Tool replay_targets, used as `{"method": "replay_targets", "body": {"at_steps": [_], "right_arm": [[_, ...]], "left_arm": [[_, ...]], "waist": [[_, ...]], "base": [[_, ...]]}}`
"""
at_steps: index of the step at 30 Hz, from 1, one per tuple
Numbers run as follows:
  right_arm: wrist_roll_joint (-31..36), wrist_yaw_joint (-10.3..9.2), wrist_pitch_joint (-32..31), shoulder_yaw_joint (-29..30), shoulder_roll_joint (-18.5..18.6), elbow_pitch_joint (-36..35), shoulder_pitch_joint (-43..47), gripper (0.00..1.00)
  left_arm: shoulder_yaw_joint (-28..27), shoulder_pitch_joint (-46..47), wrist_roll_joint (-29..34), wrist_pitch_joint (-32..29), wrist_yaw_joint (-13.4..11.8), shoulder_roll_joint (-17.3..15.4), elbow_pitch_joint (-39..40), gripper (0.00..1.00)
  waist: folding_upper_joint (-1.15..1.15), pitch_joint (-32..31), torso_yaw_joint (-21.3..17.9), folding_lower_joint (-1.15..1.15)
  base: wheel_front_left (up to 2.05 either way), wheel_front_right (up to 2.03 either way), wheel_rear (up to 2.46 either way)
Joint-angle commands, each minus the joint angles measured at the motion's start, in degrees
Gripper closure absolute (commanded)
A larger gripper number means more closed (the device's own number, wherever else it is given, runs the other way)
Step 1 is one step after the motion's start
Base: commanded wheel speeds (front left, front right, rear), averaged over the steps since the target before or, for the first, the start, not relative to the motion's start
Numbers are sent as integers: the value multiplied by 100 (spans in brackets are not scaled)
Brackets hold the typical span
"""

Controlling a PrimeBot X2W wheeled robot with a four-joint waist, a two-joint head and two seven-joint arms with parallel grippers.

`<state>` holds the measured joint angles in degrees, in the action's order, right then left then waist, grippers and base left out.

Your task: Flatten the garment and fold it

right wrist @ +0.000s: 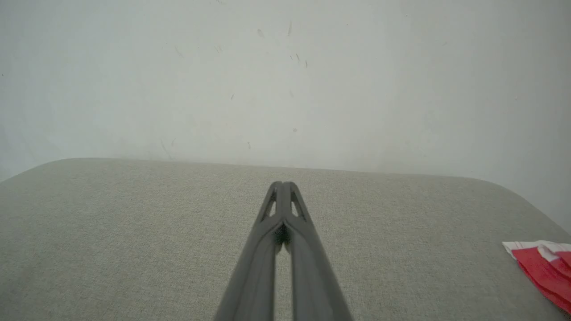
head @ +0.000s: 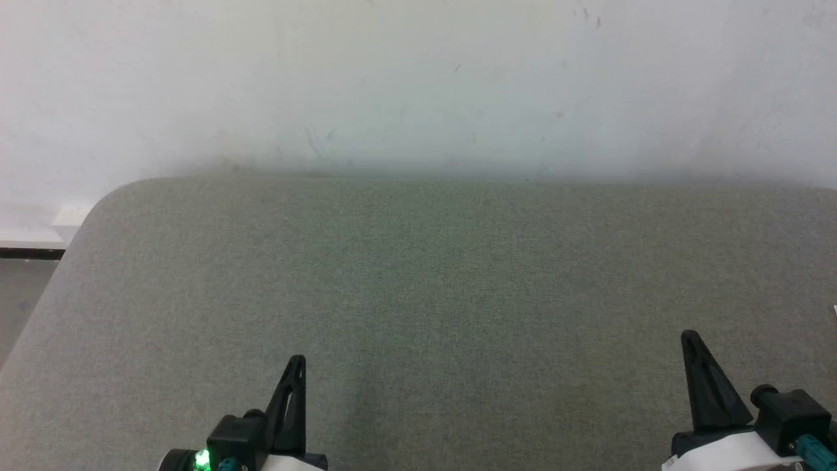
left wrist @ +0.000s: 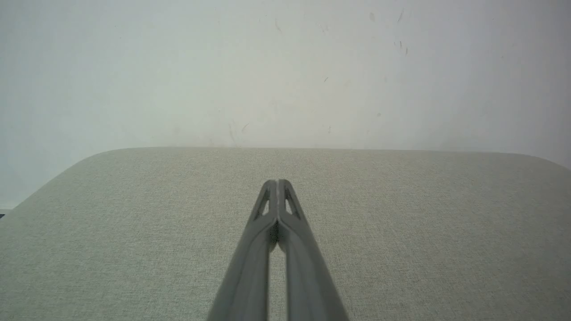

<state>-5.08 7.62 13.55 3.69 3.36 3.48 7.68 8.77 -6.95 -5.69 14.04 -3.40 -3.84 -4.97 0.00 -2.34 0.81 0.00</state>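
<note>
Lying at the far right edge of the right wrist view, the garment (right wrist: 542, 267) shows as a red fabric corner with white stripes along its border, flat on the surface. It seems to be in layers, though the frame cuts most of it off. It rests well apart from the right gripper (right wrist: 282, 183), off to that gripper's right. Both claws have their fingers pressed together, tips meeting, with nothing between them; the left gripper (left wrist: 277, 183) points across the surface toward the wall. The surface (head: 418, 275) is a grey-green woven fabric top with rounded corners. Behind it stands a pale wall (head: 418, 78) with faint scuff marks. At the left, a dark skirting strip (head: 29, 252) runs above the grey floor (head: 19, 294).
</note>
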Motion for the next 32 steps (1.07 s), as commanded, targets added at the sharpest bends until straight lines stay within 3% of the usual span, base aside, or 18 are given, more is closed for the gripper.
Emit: {"method": "replay_targets", "body": {"at_steps": [1,32], "right_arm": [[28,-2,-41,-7,-3,-21,-48,100],[152,-5,-381,-100,-15,-105,-234,100]], "left_arm": [[-45,46,37,-45,24,6,30,100],[-260,214,174,-396,106,29,150,100]], "waist": [[0,3,-1,0],[0,63,-21,0]], "base": [[0,0,0],[0,0,0]]}}
